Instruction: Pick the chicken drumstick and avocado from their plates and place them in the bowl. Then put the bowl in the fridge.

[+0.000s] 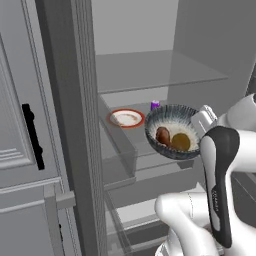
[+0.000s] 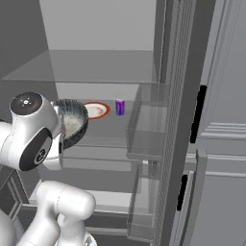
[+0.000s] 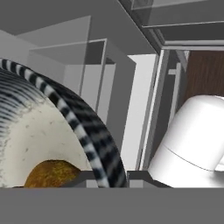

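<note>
The fridge [image 1: 150, 70] stands open in front of me. My gripper [image 1: 197, 129] is shut on the right rim of the blue-grey streaked bowl [image 1: 170, 116] and holds it in the air at the mouth of the fridge, just above the middle glass shelf. Inside the bowl lie the reddish-brown chicken drumstick [image 1: 163, 135] and, to its right, the yellowish avocado [image 1: 181, 142]. In the hand view my gripper [image 3: 111, 178] pinches the striped rim of the bowl [image 3: 87, 135], with the avocado [image 3: 50, 173] just inside. My arm covers part of the bowl [image 2: 79, 117] in the right base view. Only one plate is in view.
On the shelf behind the bowl sit a white plate with an orange-red rim [image 1: 126, 118] [image 2: 95, 110] and a purple can [image 1: 155, 105] [image 2: 120, 107]. Clear door bins [image 2: 149, 125] flank the opening on the right. White cabinets with black handles [image 1: 32, 135] stand to the left.
</note>
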